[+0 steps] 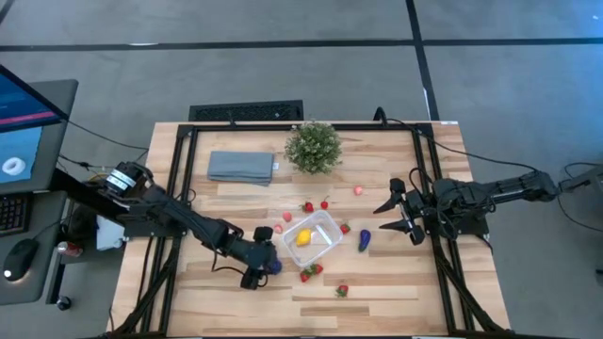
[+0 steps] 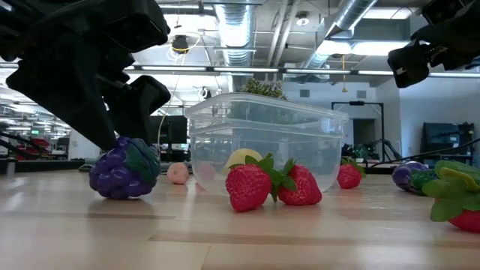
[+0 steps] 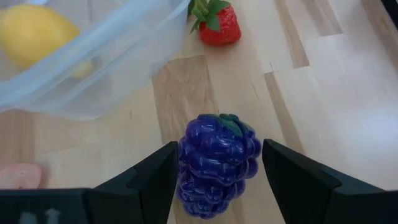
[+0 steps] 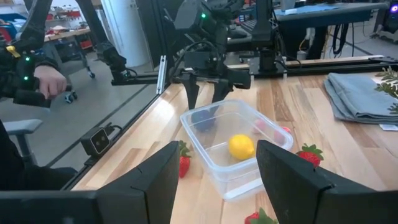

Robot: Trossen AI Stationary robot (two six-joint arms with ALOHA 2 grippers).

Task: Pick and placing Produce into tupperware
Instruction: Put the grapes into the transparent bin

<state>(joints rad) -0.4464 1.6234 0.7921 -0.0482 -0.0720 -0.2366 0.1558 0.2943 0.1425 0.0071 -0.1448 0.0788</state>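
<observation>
Left gripper (image 3: 217, 171) down at the table, fingers (image 3: 155, 177) spread apart to either side of the purple grape cluster (image 3: 217, 163). One finger looks close against the cluster's side, the other about as close on the opposite side; not clamped yet. Cluster resting on the wood, seen in the low view (image 2: 124, 169) under the dark arm, just beside the tupperware (image 2: 262, 139).

Tupperware (image 1: 316, 235) near table centre, open, holding the yellow piece (image 1: 303, 238). Same box visible from the left wrist (image 3: 81, 62) with the yellow piece (image 3: 34, 34) inside.

Outward from there: two strawberries (image 2: 270, 184) touching the box's near wall, another strawberry (image 1: 342, 290) further out. More red pieces (image 1: 308, 206) beyond the box, a pink one (image 1: 358, 190) apart on its own, a second dark purple piece (image 1: 364, 240) to the box's right.

Right gripper (image 1: 396, 215) hovering off the table near that purple piece, fingers wide apart, idle. Green plant (image 1: 313, 146) and folded cloth (image 1: 241, 167) at the back, not involved.

Risks, as judged from here:
- Uneven closing: one finger shoves the rounded, bumpy cluster sideways before the other arrives. Likely roll or squirt out.
- Grip low on the taper: possible slip during the lift.
- Box is light and close by. Arm or cluster clipping its wall on the way over could push it, scattering the strawberries leaning on it.
- Release too high: bounce off the yellow piece and out.
</observation>
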